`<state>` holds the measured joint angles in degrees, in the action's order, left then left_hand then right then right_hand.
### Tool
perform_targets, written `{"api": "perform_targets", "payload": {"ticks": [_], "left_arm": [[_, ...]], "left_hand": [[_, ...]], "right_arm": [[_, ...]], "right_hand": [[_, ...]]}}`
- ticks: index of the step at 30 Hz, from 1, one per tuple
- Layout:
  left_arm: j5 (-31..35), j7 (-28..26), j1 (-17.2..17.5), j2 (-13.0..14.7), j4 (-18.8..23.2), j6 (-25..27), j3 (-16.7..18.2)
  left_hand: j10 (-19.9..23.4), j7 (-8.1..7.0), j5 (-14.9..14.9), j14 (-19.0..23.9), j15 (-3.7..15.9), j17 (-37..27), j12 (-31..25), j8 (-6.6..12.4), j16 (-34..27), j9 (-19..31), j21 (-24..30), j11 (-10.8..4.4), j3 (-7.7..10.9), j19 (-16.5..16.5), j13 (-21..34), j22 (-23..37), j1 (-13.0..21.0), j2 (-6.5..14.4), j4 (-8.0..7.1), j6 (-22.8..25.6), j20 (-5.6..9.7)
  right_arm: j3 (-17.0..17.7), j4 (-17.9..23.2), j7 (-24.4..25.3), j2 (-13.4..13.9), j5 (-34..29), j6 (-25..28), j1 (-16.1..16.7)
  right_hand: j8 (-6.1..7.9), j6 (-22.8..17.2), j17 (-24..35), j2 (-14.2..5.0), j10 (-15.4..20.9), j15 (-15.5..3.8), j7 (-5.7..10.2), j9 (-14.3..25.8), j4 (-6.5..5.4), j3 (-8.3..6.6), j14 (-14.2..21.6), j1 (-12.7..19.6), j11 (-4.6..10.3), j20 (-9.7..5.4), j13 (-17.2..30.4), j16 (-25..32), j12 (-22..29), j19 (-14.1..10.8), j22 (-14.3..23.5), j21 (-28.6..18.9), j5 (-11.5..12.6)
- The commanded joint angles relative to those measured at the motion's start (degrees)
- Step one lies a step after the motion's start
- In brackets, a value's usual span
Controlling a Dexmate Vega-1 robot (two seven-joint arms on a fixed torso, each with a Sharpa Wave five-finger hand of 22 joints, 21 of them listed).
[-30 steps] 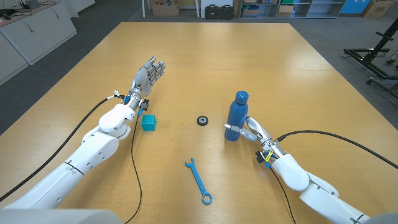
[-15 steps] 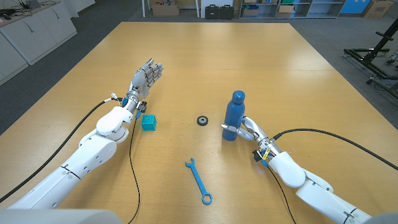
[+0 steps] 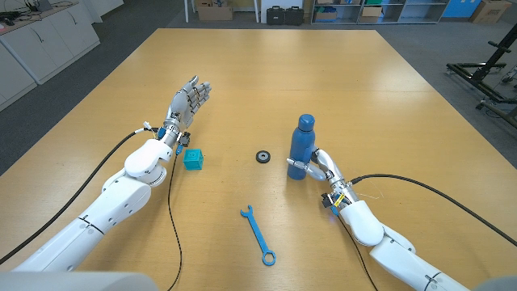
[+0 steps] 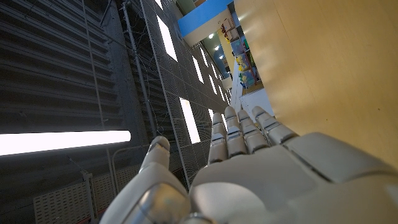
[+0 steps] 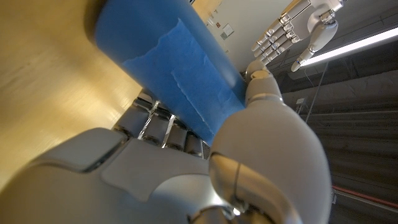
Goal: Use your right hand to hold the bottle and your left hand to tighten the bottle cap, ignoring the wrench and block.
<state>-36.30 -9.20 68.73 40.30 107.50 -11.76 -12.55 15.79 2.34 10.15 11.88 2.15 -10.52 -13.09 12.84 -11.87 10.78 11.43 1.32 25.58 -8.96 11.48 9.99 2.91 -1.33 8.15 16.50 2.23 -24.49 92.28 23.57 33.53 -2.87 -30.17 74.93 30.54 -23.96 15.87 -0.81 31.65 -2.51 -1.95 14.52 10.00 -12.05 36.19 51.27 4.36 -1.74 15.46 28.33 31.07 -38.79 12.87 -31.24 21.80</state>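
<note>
The wrench [image 3: 259, 235] lies flat on the table [image 3: 388, 89], nearest the robot, between the two arms and well short of either hand's fingertips. It is blue, open jaw end pointing away, ring end toward the robot.

The right hand [image 3: 317, 166] grips the bottle [image 3: 301, 147] low on its body; the fingers [image 3: 297, 166] wrap the lower part from the right side. In the right wrist view the thumb [image 5: 264, 87] presses against the blue wall of the bottle [image 5: 174, 81] and the other fingers curl round beneath it. The bottle stands upright, blue all over, with its cap [image 3: 305, 123] on top, above the gripping fingers. No label or writing can be read on it.

A small black ring [image 3: 263, 157] lies just left of the bottle, beyond the right fingertips.

The block [image 3: 192, 158], teal, sits beside the left wrist, behind the left fingers.

The left hand [image 3: 187, 102] holds nothing, its fingers [image 3: 202, 87] straight, side by side, and pointing away across the table, well apart from the bottle. In the left wrist view the hand [image 4: 261, 171] shows the same extended fingers with the thumb [image 4: 155, 163] set apart.
</note>
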Motion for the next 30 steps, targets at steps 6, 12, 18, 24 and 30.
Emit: {"api": "perform_targets", "payload": {"ticks": [6,12,18,24,30], "left_arm": [[0.54,-0.35,1.23,-1.15,-0.9,-2.35,0.35],[1.38,-0.66,2.03,-1.22,-0.62,-3.46,0.61],[3.26,-1.8,3.65,-1.02,0.64,-4.98,1.37],[3.55,-1.81,4.75,-1.13,0.64,-6.34,2.26],[2.82,-0.67,4.86,-1.36,-0.64,-7.4,2.8]], "left_hand": [[0.62,-0.01,0.13,0.56,0.51,-0.17,0.2,0.01,0.05,0.28,-0.13,0.01,0.27,-0.41,0.15,0.14,0.0,0.74,-0.07,0.38,3.1],[0.71,-0.02,0.12,0.61,0.5,-0.17,0.19,-0.02,0.05,0.28,-0.14,-0.04,0.29,-0.4,0.15,0.14,0.01,0.76,-0.06,0.39,3.1],[0.8,-0.02,0.12,0.64,0.54,-0.17,0.18,-0.02,0.06,0.28,-0.13,-0.08,0.31,-0.45,0.15,0.14,0.03,0.79,-0.05,0.46,3.09],[1.09,-0.09,0.11,0.86,0.71,-0.17,0.11,0.01,0.02,0.28,-0.09,-0.21,0.35,-0.58,0.15,0.14,0.08,0.84,-0.02,0.67,3.21],[1.32,0.33,0.11,1.05,0.73,-0.16,0.07,0.09,0.0,0.28,-0.06,-0.02,0.41,-0.71,0.15,0.14,0.16,0.9,0.03,1.0,3.3]], "right_arm": [[-0.23,-3.58,0.93,-3.79,3.29,-6.44,-1.06],[0.46,-1.49,0.1,-3.14,3.51,-5.54,-0.55],[1.47,1.73,0.02,-2.5,3.02,-3.94,0.3],[2.16,5.11,-0.44,-2.01,2.63,-1.21,0.43],[2.48,7.87,-0.78,-1.89,2.14,1.55,-0.03]], "right_hand": [[4.38,-11.69,2.68,-10.42,12.24,-9.71,5.09,0.39,-1.3,-5.45,9.74,11.98,4.49,-11.02,2.58,3.4,3.31,-7.91,2.49,-6.69,-3.09],[5.86,-14.45,4.67,-10.3,15.19,-9.57,5.18,0.04,-2.4,-7.05,13.41,14.24,4.21,-11.07,4.6,4.58,4.8,-9.44,4.49,-11.0,-6.5],[7.5,-18.0,6.12,-9.99,18.6,-9.68,5.33,-0.25,-2.68,-7.82,17.14,15.56,4.89,-11.1,6.14,5.8,6.26,-11.0,6.05,-14.67,-8.94],[8.12,-19.39,6.66,-9.8,19.74,-9.66,5.39,-0.39,-2.57,-8.09,18.46,16.12,5.17,-11.14,6.48,6.19,6.56,-11.54,6.64,-16.09,-9.68],[8.47,-20.17,7.07,-9.63,20.73,-9.6,5.39,-0.49,-2.55,-8.17,19.35,16.38,5.42,-11.12,6.58,6.47,6.74,-11.76,7.04,-17.02,-10.12]]}}
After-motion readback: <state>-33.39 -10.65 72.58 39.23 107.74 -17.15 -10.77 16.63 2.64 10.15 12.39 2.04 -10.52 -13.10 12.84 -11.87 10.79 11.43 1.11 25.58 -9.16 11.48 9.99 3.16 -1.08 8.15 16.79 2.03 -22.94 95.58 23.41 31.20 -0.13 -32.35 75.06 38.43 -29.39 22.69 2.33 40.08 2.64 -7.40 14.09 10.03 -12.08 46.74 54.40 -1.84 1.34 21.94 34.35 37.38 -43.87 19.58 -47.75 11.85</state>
